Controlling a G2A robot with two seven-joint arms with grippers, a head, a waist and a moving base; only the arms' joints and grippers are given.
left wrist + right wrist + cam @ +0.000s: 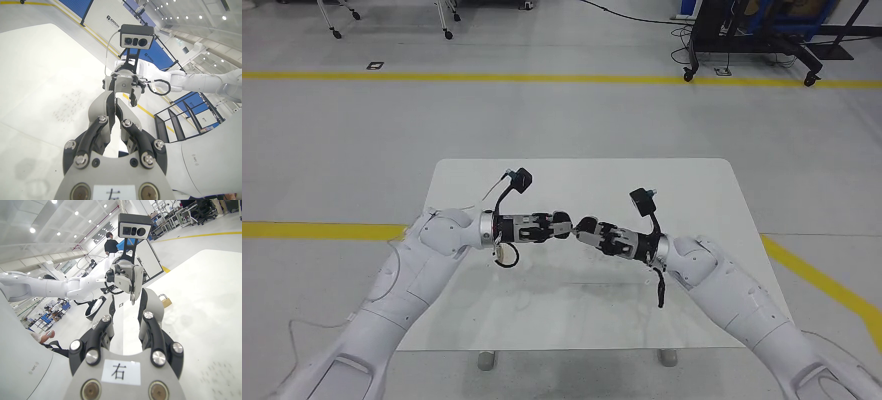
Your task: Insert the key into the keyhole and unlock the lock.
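Observation:
Above the middle of the white table (642, 300) my two grippers face each other tip to tip. My left gripper (114, 101) (566, 226) is shut on a small silver key (133, 298), whose end sticks out beyond its fingertips. My right gripper (128, 296) (588, 232) is open, and the key hangs in the gap between its fingers (143, 303). A brass padlock (166, 301) with a silver shackle lies on the table just beyond my right gripper, partly hidden behind one finger. In the left wrist view the right gripper (122, 92) shows its fingers spread.
The tabletop around the grippers is bare white, with faint scuff marks (70, 106). The table's far edge (582, 160) borders open floor with a yellow line (542, 77). Racks and carts stand well away at the back.

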